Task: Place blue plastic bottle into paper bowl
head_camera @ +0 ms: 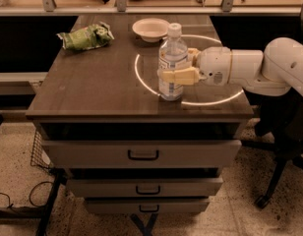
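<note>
A dark wooden counter [87,95] with three drawers [141,154] beneath is seen from the front. The blue plastic bottle [171,50] stands upright on the counter, right of its middle, white cap on top. The robot's white arm [262,69] reaches in from the right, and its gripper [177,64] is at the bottle's label height. The cream fingers [177,75] straddle the bottle, closed narrowly on it: one lies across the label's front, the other shows just behind the bottle's right side. The paper bowl [151,29] sits apart, farther back on the counter. A crumpled green bag [86,37] lies at the back left. A thin ring of light [140,78] circles the counter around the bottle.
</note>
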